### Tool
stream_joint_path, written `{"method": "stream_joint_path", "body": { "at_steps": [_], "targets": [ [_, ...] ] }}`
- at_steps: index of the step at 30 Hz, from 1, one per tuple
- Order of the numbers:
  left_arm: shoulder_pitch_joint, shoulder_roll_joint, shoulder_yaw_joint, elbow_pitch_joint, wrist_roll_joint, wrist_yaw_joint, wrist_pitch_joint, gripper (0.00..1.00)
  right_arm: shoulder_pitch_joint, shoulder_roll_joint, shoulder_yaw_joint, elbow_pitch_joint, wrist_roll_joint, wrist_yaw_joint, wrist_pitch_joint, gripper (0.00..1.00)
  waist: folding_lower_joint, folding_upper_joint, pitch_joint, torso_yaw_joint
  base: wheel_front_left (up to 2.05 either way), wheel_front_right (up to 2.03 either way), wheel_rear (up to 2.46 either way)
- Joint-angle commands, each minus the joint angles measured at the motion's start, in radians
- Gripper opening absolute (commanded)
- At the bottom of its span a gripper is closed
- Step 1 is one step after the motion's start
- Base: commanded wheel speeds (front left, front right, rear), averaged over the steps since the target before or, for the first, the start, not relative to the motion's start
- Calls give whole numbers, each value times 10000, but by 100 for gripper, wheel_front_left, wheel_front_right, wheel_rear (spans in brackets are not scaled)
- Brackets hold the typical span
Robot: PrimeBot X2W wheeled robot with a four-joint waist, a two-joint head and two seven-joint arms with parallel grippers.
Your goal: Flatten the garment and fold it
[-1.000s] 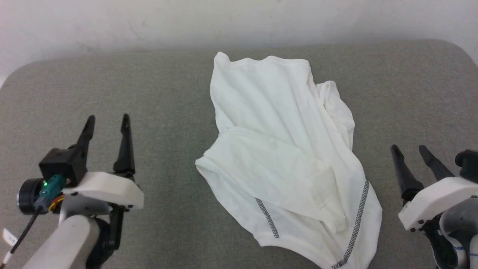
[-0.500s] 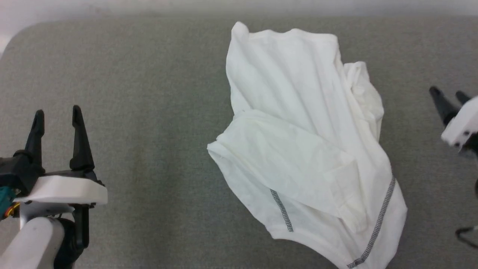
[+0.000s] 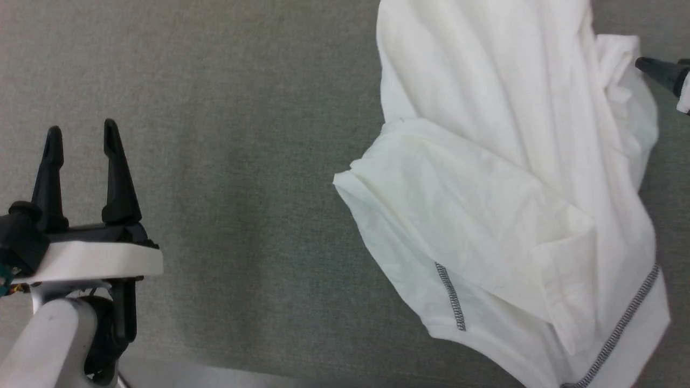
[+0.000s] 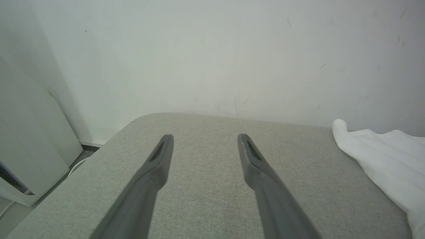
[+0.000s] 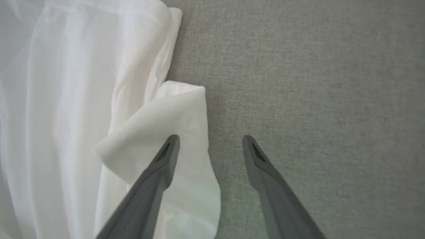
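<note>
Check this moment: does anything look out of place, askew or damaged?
The garment lies crumpled and askew on the grey surface: one flap folded over its middle, bunched fabric along its right side. No damage or spill is visible.

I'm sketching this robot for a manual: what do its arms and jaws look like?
Left arm: a pale grey rounded forearm capped by a flat white plate with black fittings. Its jaws are two long, black, tapering fingers. The right jaws match: dark pointed fingers with textured inner pads near the tips, on a white housing.
</note>
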Motion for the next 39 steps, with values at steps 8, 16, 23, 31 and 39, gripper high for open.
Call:
{"method": "stream_joint_path", "body": {
  "at_steps": [8,16,23,31,39],
  "targets": [
    [-225,-552,393,88,402,-341,-48,100,-44,-355,1221,736,543,-9,1241,100,-3,0,1170,819,0,0,0],
    [-112,-893,564,420,691,-480,-48,100,152,-443,1527,581,825,-9,1073,0,-3,0,841,707,0,0,0],
    [75,-927,437,730,832,-523,-35,100,-146,-803,1136,515,397,-9,-1415,0,-3,0,-36,365,0,0,0],
    [442,-845,257,944,867,-432,212,100,-364,-642,316,663,-294,-9,-4074,0,-3,0,-1310,-104,0,0,0],
    [1097,-628,130,782,911,-178,711,100,759,711,1513,-1252,12,-9,-3831,0,-3,0,-2562,-587,0,0,0]
  ]
}}
